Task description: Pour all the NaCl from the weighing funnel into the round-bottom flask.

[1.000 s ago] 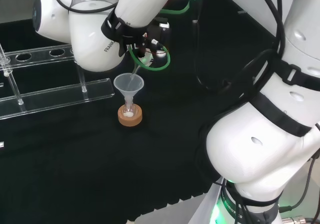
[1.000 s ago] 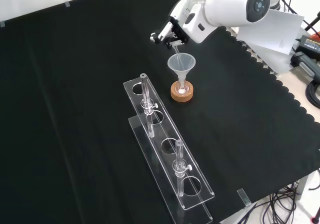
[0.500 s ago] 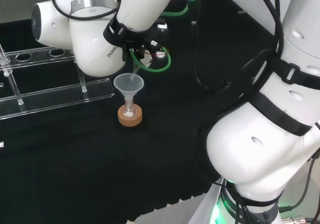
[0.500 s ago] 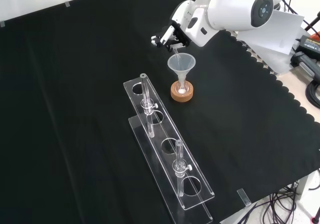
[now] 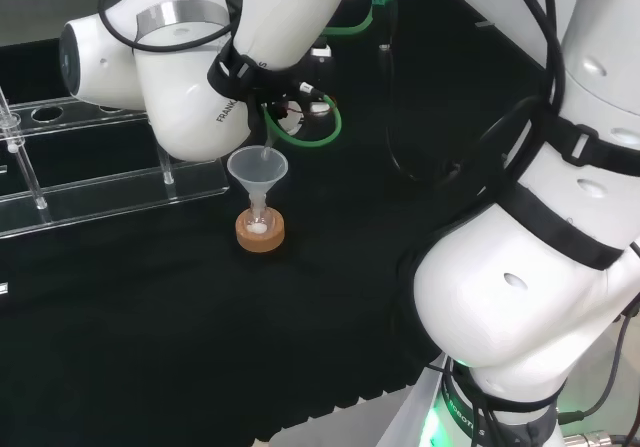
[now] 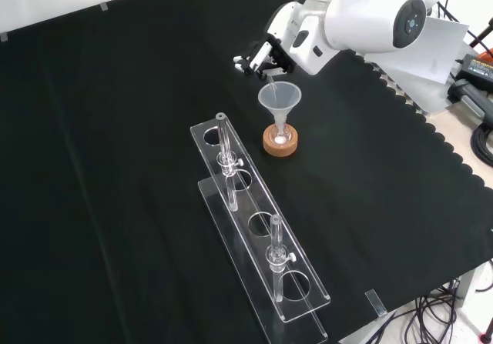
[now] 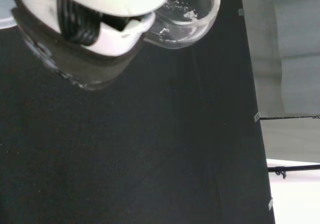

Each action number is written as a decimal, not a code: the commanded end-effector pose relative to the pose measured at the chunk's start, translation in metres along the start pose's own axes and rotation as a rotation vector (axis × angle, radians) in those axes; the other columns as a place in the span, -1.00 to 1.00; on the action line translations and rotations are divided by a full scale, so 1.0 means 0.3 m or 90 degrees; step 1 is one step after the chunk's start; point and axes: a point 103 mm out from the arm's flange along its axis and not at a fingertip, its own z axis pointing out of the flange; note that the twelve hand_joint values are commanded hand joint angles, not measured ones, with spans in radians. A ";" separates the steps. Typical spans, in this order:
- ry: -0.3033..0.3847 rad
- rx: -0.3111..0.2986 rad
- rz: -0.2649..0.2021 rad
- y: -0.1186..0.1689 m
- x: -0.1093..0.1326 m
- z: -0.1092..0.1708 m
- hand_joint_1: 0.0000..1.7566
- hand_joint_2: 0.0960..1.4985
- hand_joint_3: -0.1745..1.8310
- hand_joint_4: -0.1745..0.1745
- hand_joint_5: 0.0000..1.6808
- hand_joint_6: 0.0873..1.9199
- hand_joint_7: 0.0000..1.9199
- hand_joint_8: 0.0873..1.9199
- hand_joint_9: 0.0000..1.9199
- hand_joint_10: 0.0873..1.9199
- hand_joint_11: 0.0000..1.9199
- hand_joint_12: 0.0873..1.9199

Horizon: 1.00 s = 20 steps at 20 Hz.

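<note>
The hand [image 6: 262,56] grips the weighing funnel [image 7: 187,14], its spout dipping into the plastic funnel [image 6: 279,97] from eleven o'clock. A few grains cling inside; it probably needs a steeper tilt, with the spout kept centred above the round-bottom flask [image 6: 280,138].

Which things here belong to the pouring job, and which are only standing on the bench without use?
Belong to the job:
- hand
- weighing funnel
- clear cone funnel
- flask
- cork ring

Just standing by:
- clear rack with glass tubes

Clear acrylic rack [image 6: 262,259] with two glass tubes [image 6: 225,159], black cloth [image 6: 115,167]
</note>
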 end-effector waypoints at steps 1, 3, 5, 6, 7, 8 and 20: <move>-0.019 -0.002 -0.002 0.006 0.003 -0.022 0.30 -0.22 -0.25 1.00 0.77 -0.86 0.84 -1.00 0.19 -0.93 -0.91 0.57; -0.027 -0.007 -0.002 0.009 0.006 -0.025 0.30 -0.22 -0.25 1.00 0.77 -0.86 0.84 -1.00 0.19 -0.93 -0.91 0.57; -0.038 -0.005 0.002 0.012 0.003 -0.024 0.30 -0.22 -0.25 1.00 0.76 -0.86 0.84 -1.00 0.19 -0.93 -0.91 0.57; -0.045 -0.007 0.002 0.015 0.004 -0.024 0.30 -0.22 -0.25 1.00 0.76 -0.85 0.84 -1.00 0.19 -0.93 -0.91 0.57; -0.047 -0.009 0.002 0.017 0.003 -0.020 0.30 -0.22 -0.25 1.00 0.76 -0.85 0.84 -1.00 0.19 -0.93 -0.91 0.57; -0.047 -0.010 0.002 0.019 -0.001 -0.014 0.30 -0.22 -0.25 1.00 0.76 -0.85 0.84 -1.00 0.19 -0.93 -0.91 0.57; -0.065 -0.026 -0.002 0.011 -0.016 -0.012 0.29 -0.22 -0.26 1.00 0.75 -0.84 0.83 -1.00 0.19 -0.93 -0.92 0.57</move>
